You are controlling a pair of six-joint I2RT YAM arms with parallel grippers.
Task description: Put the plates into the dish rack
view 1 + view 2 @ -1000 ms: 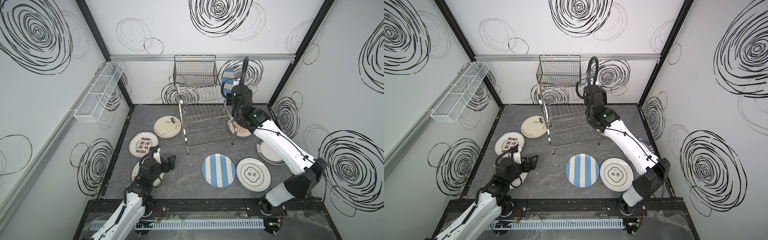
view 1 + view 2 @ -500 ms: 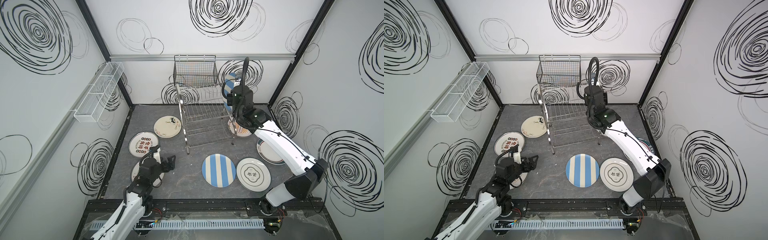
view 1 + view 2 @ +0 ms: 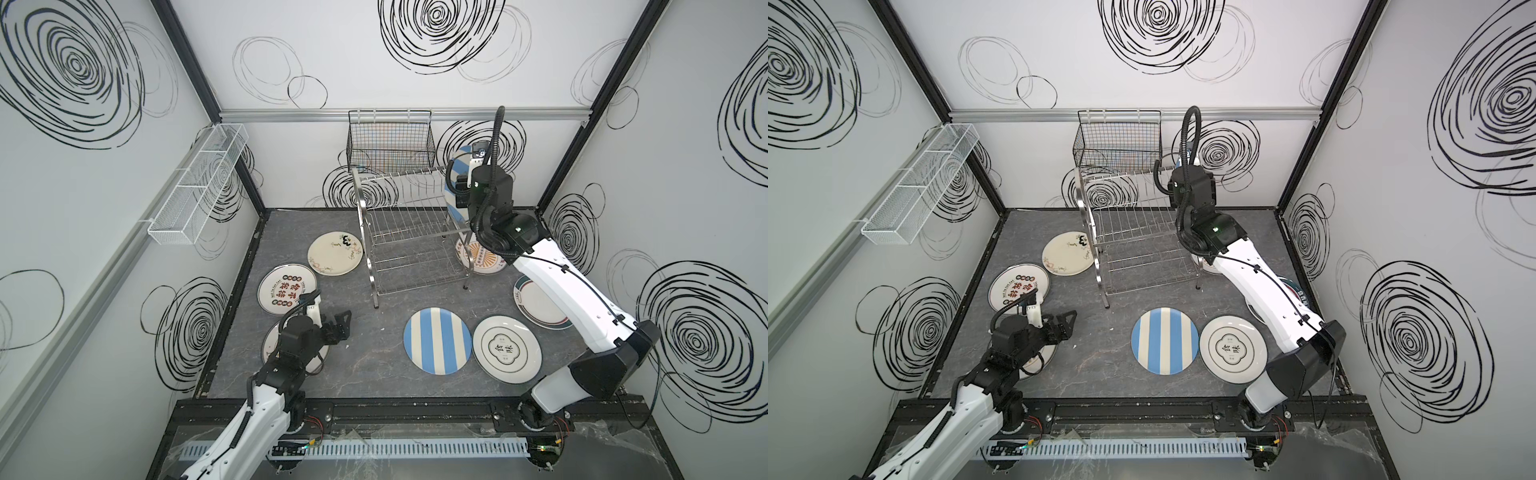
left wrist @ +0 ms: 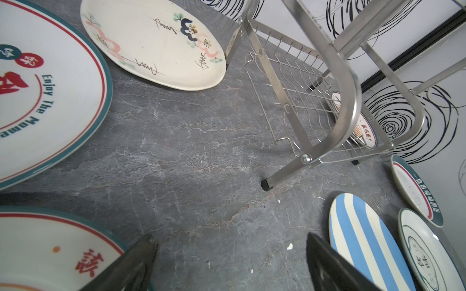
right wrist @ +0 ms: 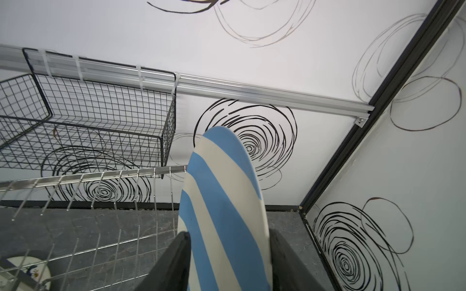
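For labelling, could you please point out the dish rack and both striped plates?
dish rack [image 4: 349, 100]: left wrist view, side handle.
upright striped plate [image 5: 222, 201]: right wrist view, face.
flat striped plate [image 3: 437, 340]: a top view, centre.

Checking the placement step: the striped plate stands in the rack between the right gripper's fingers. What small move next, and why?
Probably open the right gripper fully and back it straight off. The striped plate stands on edge among the top-tier wires of the dish rack with a finger close on each side, so it looks seated; moving sideways might tip it.
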